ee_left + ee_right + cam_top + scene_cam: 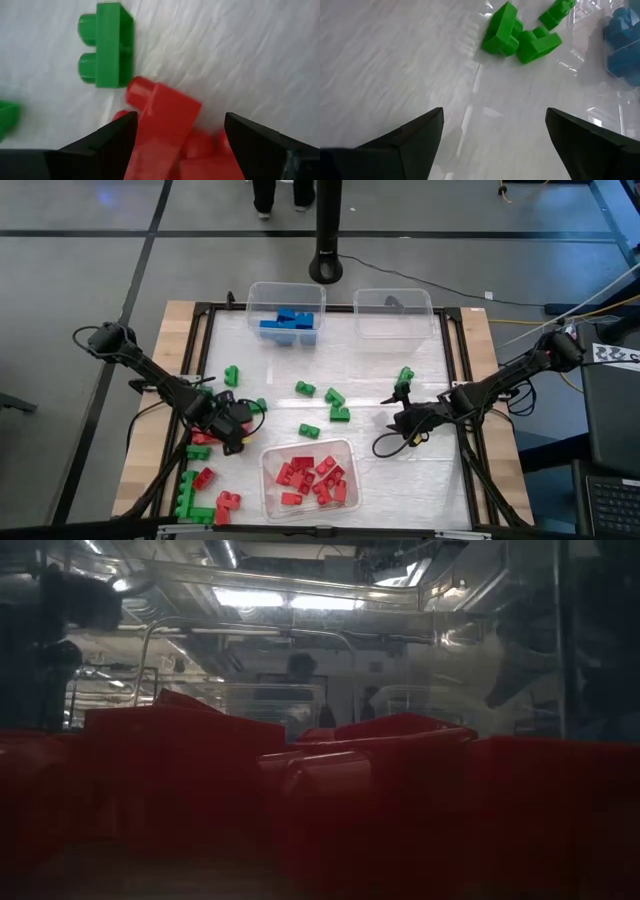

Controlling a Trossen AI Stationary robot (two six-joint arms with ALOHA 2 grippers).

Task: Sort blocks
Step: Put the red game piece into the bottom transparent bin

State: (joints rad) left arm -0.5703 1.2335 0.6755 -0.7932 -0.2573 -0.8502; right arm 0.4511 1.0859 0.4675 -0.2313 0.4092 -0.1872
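My left gripper is open and low over the table's left side. Its fingers stand on either side of a red block that lies on the table against other red blocks. A green block lies just beyond. My right gripper is open over bare table right of centre. Green blocks lie ahead of it. More green blocks are scattered mid-table. Red and green blocks lie at the near left. My left gripper has one finger right beside the red block's side, the other finger apart from it. I cannot tell whether the near finger touches. The block lies on the table.
Three clear bins stand on the table. The far one holds blue blocks, the far right one has nothing in it, and the near one holds red blocks. A dark frame borders the mat. The low view shows red blocks up close, with the room beyond.
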